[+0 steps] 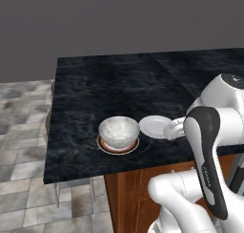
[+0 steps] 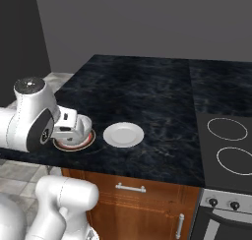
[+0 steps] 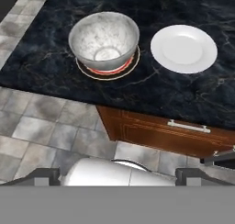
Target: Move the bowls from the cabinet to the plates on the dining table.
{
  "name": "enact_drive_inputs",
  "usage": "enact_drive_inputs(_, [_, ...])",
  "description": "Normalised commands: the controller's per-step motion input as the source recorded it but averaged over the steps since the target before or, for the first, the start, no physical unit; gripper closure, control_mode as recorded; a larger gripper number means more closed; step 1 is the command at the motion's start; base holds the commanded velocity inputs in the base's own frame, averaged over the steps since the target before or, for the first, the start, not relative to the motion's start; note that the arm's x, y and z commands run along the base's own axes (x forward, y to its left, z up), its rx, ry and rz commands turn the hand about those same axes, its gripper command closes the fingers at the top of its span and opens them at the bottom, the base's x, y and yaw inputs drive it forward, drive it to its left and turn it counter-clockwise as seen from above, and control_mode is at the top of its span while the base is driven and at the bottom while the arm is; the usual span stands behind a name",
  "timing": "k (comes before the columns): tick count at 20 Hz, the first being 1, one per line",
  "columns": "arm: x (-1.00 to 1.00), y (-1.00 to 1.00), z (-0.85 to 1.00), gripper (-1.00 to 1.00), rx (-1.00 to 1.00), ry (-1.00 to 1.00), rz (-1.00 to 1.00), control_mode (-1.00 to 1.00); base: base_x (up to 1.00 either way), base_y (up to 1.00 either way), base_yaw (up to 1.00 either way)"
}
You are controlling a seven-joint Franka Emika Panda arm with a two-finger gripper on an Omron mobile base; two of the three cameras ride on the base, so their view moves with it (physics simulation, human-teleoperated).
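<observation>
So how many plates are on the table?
2. The orange plate sits under the marbled bowl, near the table's corner. The white plate lies bare just beside it. Nothing seems to hide another.

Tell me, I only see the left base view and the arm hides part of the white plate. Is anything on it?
Observer: No. The hand view shows the whole white plate, and it is bare.
Operator: What's to the right of it?
Observer: A stove with two rings, seen in the right base view.
Operator: Is the gripper open?
Observer: Yes. In the hand view the gripper has its tips wide apart, with nothing between them.
</observation>
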Motion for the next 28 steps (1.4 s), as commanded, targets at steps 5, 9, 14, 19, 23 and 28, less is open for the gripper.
enact_drive_inputs(5, [-0.32,0.0,0.7,-1.0,0.0,-0.19,0.0,-1.0,0.0,0.0,0.0])
enact_drive_inputs(9, [-0.29,0.0,0.49,-1.0,0.0,-0.11,0.0,-1.0,0.0,0.0,0.0])
enact_drive_inputs(14, [-0.01,0.0,0.01,-1.0,0.0,0.0,0.0,-1.0,0.0,0.0,0.0])
enact_drive_inputs(19, [0.0,0.0,0.0,-1.0,0.0,0.0,0.0,-1.0,0.0,0.0,0.0])
enact_drive_inputs(23, [0.0,0.0,0.0,-1.0,0.0,0.0,0.0,-1.0,0.0,0.0,0.0])
enact_drive_inputs(28, [0.0,0.0,0.0,-1.0,0.0,0.0,0.0,-1.0,0.0,0.0,0.0])
